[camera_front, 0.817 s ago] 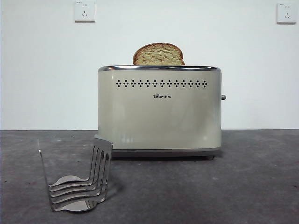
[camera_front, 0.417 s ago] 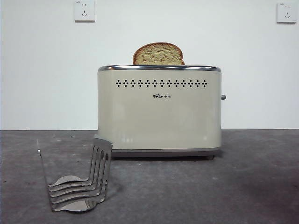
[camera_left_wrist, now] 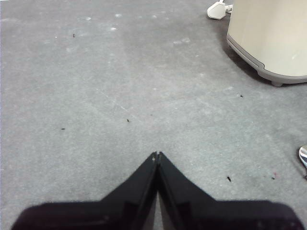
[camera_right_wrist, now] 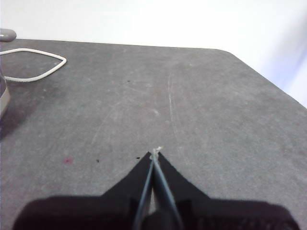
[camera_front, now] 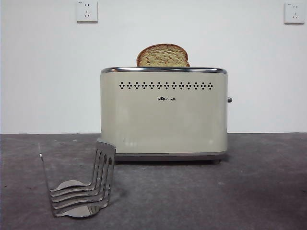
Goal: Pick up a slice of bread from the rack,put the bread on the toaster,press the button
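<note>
Front view: the slice of bread (camera_front: 162, 56) stands in the top of the toaster (camera_front: 163, 115), domed crust showing; a small dark logo (camera_front: 166, 99) on the toaster, too small to read; the button (camera_front: 229, 100) juts from its narrow side; the rack (camera_front: 81, 184) sits empty, near the toaster; two wall sockets (camera_front: 87, 11) behind.

Left wrist view: the left gripper (camera_left_wrist: 157, 155), jaws together, holds nothing over bare table (camera_left_wrist: 120, 96); the toaster's base corner (camera_left_wrist: 268, 43) lies ahead and aside, well apart.

Right wrist view: the right gripper (camera_right_wrist: 154, 154), jaws together, empty; a white cable (camera_right_wrist: 33, 64) lies far ahead, unseen in front.

One toaster (camera_front: 163, 112), one slice of bread (camera_front: 162, 55), one chrome rack (camera_front: 81, 184), one button (camera_front: 229, 100) and two wall sockets (camera_front: 87, 11) are counted; two grippers are seen.
</note>
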